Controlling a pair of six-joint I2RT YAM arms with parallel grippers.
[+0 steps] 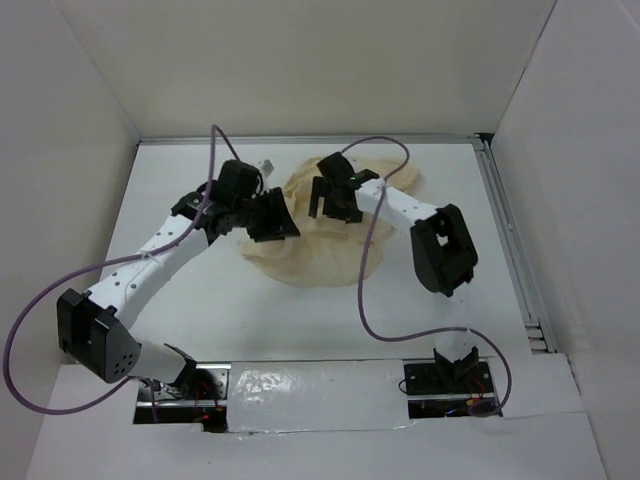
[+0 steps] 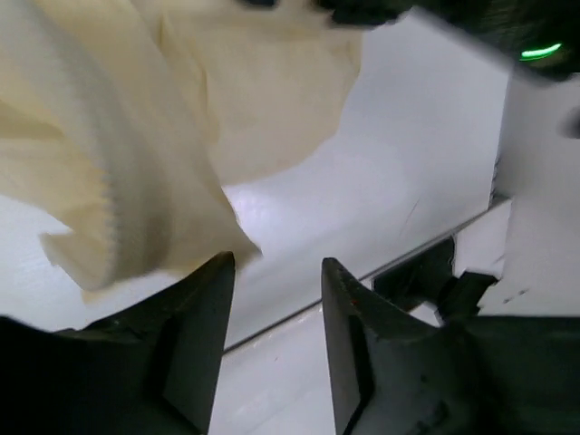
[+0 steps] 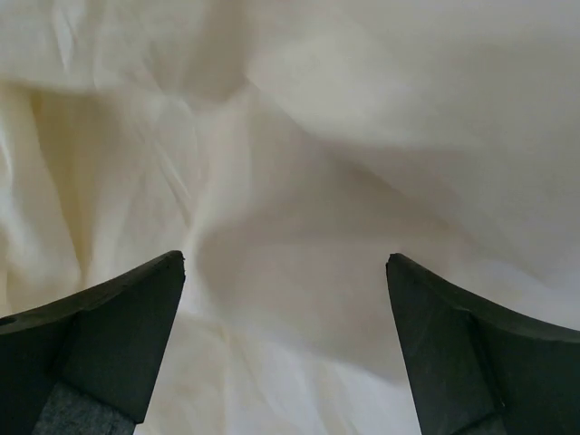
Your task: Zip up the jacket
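1. Left fingers (image 2: 204, 308) first: they are parted with nothing between them, and bare tabletop (image 1: 250, 320) shows through the gap. A loose corner of the jacket (image 1: 320, 250) sits just beside one fingertip, and no zipper teeth show on that flap.
2. Over to the right fingers (image 3: 109, 317): spread wide, released, poised over soft cream folds and grasping nothing.
3. Pulling out: the jacket lies bunched in a heap at the far middle of the tabletop. The left fingers are at its left edge and the right fingers are above its upper middle.
4. The zipper pull? I cannot find it in any view, and it may be buried in the folds.
5. The danger, as I judge it: with the cloth this rumpled, a closing pinch could catch plain fabric instead of the zipper edge and drag the whole heap sideways. The two tooth rows are also out of sight, so any pull could jam or snag the cloth.
6. Containers: none in view, so nothing to report inside one.
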